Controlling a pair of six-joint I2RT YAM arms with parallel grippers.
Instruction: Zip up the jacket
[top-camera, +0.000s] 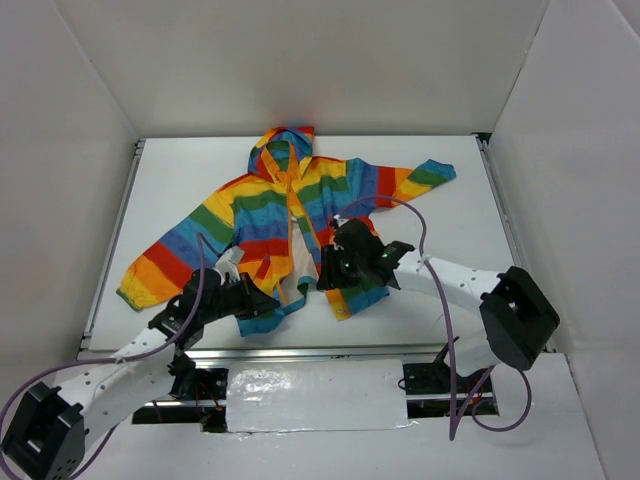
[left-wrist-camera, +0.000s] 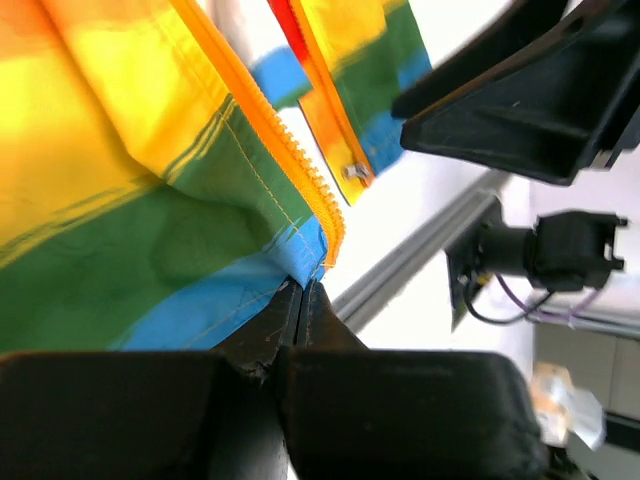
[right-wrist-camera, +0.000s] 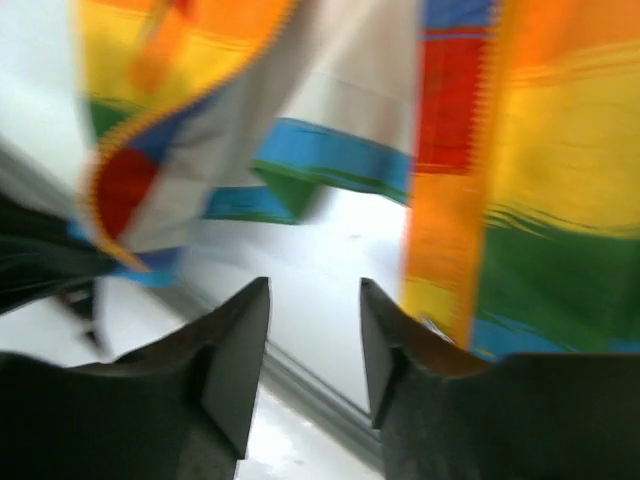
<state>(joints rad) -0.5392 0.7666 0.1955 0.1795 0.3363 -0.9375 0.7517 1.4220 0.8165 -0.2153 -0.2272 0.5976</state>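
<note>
The jacket (top-camera: 300, 215) lies on the counter (top-camera: 180, 170), hood at the far side. The left hand (top-camera: 268, 300) is at its near hem; the right hand (top-camera: 332, 274) is over the other front panel.

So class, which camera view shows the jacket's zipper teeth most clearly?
Left wrist: the orange zipper teeth are sharp and close. Top external shows the jacket from afar, teeth too small; right wrist blurs them.

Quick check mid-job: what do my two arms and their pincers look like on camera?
The left arm and right arm have white links with black joints; a purple cable loops along each. The left pincer and right pincer are matte black, with blunt wedge fingers.
</note>
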